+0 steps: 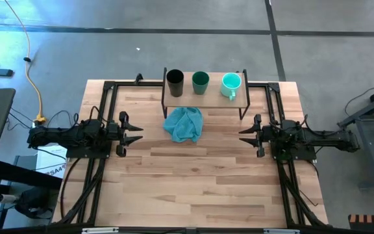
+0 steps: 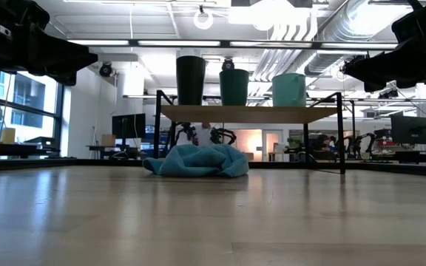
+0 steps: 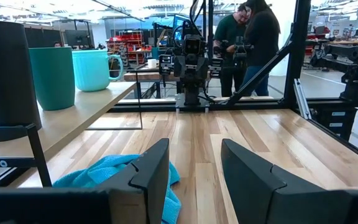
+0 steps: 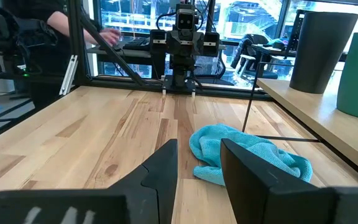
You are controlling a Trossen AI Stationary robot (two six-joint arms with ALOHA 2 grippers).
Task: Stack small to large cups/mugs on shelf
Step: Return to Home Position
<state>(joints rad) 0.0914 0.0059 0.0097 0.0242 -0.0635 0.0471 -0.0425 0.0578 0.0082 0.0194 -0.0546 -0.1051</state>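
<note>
Three cups stand side by side on their bases on the small shelf at the table's far side: a black cup, a dark teal-green cup and a light turquoise mug with its handle toward the near side. My left gripper is open and empty at the table's left. My right gripper is open and empty at the table's right. Both hover above the table, apart from the shelf. In the low view the cups show as black, teal-green and turquoise.
A soft blue-teal cloth lies crumpled on the table just in front of the shelf, between the two grippers. Dark frame rails run along the table's left, right and far edges. People stand in the room beyond the table.
</note>
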